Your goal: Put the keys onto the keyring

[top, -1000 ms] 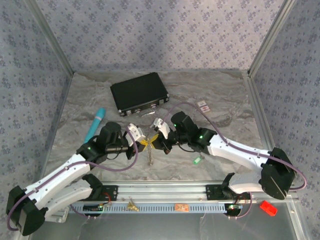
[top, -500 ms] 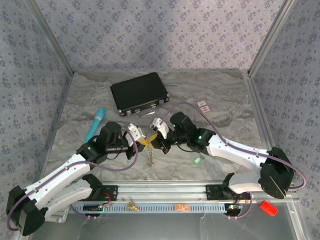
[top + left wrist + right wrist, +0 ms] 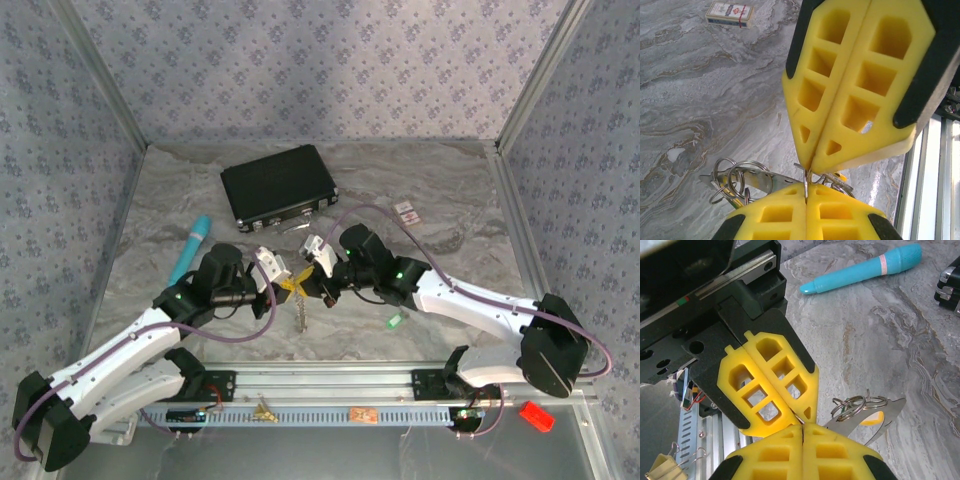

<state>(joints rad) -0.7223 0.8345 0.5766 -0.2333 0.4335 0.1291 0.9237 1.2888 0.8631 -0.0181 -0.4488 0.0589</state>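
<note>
A: Step?
B: Threading. Left pincer (image 3: 806, 196) and right pincer (image 3: 811, 162) both clamped tip-to-tip on the keyring (image 3: 300, 312), above mid-surface (image 3: 430, 190); keys (image 3: 747, 179) dangle beside.
A: Next?
B: Likely work a key onto it; green key (image 3: 394, 321) lies near right.

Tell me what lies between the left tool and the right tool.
A thin metal loop, pinched by the left tool and the right tool, as the left wrist view shows.

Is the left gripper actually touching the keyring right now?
Touching. In the left wrist view a thin wire of the keyring runs into the seam between the shut jaws of the left gripper.
</note>
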